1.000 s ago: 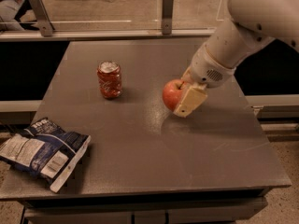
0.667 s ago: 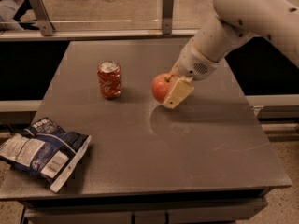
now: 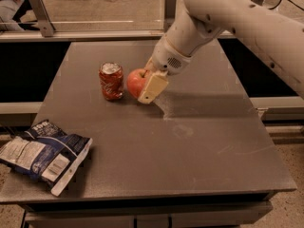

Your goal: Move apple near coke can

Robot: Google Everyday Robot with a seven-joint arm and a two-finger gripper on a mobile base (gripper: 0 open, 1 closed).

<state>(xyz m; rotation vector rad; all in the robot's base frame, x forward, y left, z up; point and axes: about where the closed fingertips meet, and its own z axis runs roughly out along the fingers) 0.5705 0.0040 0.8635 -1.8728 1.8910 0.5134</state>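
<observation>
At the near left corner of the grey table (image 3: 190, 156) we list one crinkled blue-and-white snack bag (image 3: 42, 153), lying flat and overhanging the edge. Further back, mid-table, we record the coke can (image 3: 111, 81), upright, and the apple (image 3: 135, 81) just beside it, pinched by the gripper (image 3: 142, 90), whose tan finger (image 3: 153, 87) presses the flank away from the can. Behind these, the white arm (image 3: 213, 23) rises toward the far right.
</observation>
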